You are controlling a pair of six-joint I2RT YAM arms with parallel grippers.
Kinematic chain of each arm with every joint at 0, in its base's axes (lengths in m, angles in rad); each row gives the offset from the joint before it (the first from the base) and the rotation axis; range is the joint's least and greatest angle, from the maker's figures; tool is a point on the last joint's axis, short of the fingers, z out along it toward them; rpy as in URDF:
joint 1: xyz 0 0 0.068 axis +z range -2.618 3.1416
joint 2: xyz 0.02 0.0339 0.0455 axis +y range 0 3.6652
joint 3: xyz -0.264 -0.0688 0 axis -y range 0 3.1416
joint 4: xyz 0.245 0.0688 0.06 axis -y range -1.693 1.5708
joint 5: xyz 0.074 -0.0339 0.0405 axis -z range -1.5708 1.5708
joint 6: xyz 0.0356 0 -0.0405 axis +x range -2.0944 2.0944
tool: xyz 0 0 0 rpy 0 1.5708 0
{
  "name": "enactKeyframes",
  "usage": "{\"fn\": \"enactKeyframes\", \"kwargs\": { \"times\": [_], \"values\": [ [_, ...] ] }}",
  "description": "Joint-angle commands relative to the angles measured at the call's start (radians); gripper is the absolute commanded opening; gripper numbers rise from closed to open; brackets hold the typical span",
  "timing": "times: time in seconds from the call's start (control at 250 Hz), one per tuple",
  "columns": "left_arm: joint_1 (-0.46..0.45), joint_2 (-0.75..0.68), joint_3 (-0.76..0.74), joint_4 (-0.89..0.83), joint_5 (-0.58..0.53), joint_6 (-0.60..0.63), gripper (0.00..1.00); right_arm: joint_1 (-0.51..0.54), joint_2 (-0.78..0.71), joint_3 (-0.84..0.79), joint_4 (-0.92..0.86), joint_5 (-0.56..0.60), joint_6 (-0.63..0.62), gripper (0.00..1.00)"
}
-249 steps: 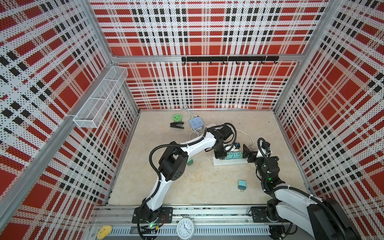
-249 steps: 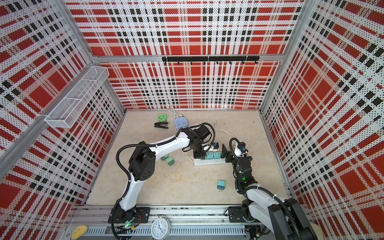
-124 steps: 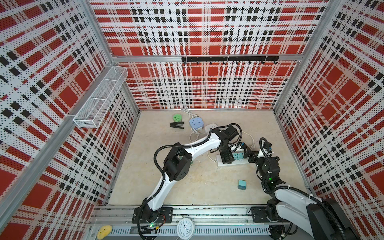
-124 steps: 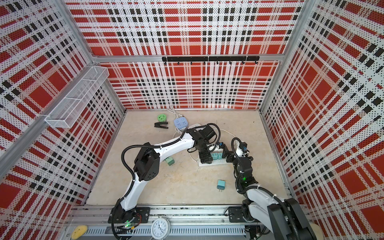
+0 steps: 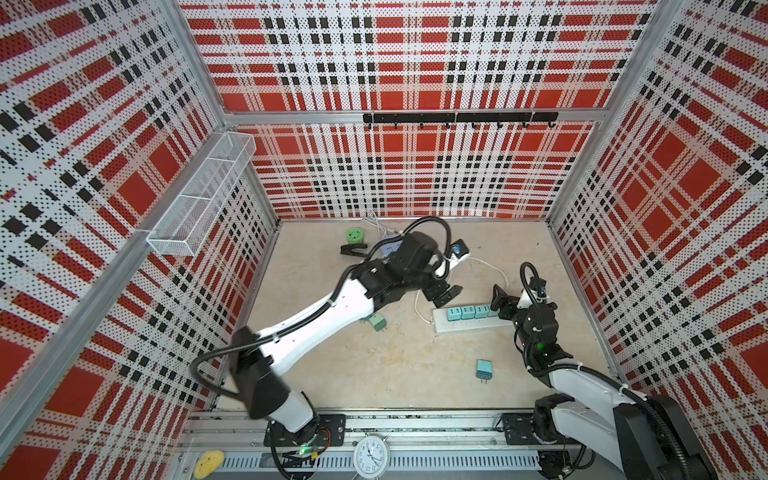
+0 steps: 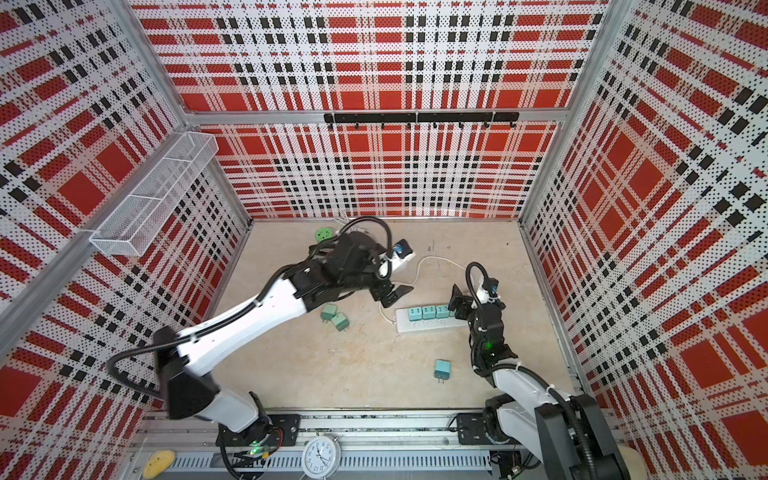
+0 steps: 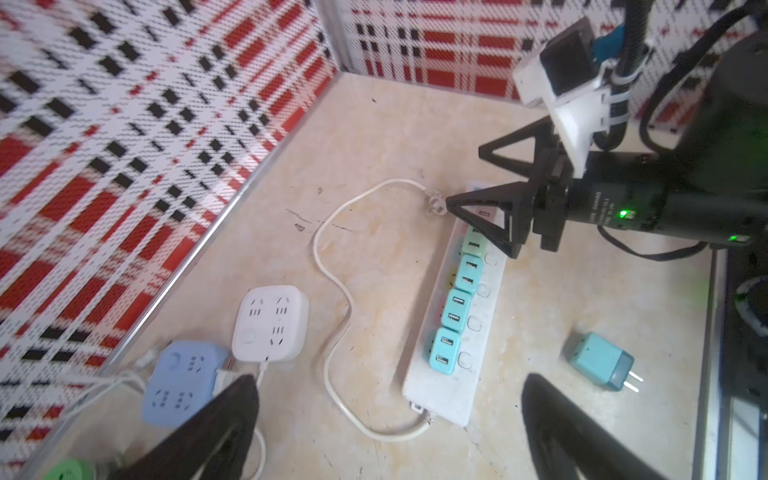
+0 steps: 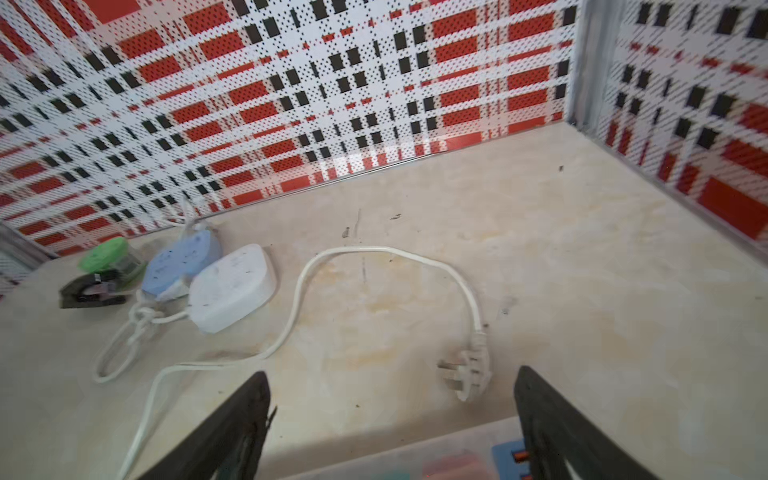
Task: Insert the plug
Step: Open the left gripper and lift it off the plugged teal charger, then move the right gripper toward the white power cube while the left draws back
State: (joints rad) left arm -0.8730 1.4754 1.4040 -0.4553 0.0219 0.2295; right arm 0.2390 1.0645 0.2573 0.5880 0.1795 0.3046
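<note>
Six boxy plugs (image 7: 455, 309) fill one glossy white strip (image 7: 440, 390); three loose plugs (image 5: 483, 370) lie about. Left gripper (image 5: 442, 293) and right gripper (image 7: 465, 178) gape, seemingly empty.

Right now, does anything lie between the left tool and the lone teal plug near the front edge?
Yes. The power strip, with six chargers plugged in, lies between the open left tool and the lone teal plug. The raised tool could probably pass over it.

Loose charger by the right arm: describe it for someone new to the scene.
Find the white power strip right of centre. On the robot's side of it lies one teal charger. Unlike the six plugged chargers, it lies alone, prongs bare.
</note>
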Motion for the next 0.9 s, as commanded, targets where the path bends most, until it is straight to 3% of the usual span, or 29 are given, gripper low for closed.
{"fn": "enactKeyframes", "kwargs": {
  "times": [0.0, 0.084, 0.16, 0.216, 0.356, 0.56, 0.896],
  "values": [
    [0.034, -0.145, -0.291, 0.344, -0.146, -0.293, 0.99, 0.010, -0.029, 0.068, -0.111, -0.142, 0.014, 0.86],
    [0.122, -0.275, -0.477, 0.426, -0.128, -0.480, 0.99, 0.072, -0.035, 0.109, -0.161, -0.149, 0.023, 0.79],
    [0.236, -0.349, -0.601, 0.472, -0.022, -0.590, 0.99, 0.175, -0.003, 0.202, -0.283, -0.052, 0.005, 0.81],
    [0.312, -0.384, -0.668, 0.494, -0.010, -0.660, 0.99, 0.221, 0.043, 0.281, -0.358, -0.029, 0.010, 0.82],
    [0.429, -0.456, -0.767, 0.488, -0.083, -0.694, 0.99, 0.278, 0.191, 0.473, -0.480, -0.008, 0.055, 0.82],
    [0.445, -0.485, -0.893, 0.599, -0.145, -0.654, 0.99, 0.289, 0.488, 0.808, -0.669, -0.004, 0.048, 0.81],
    [0.460, -0.531, -0.905, 0.608, -0.097, -0.665, 1.00, 0.289, 0.962, 1.433, -0.979, -0.006, -0.033, 0.84]
  ]
}}
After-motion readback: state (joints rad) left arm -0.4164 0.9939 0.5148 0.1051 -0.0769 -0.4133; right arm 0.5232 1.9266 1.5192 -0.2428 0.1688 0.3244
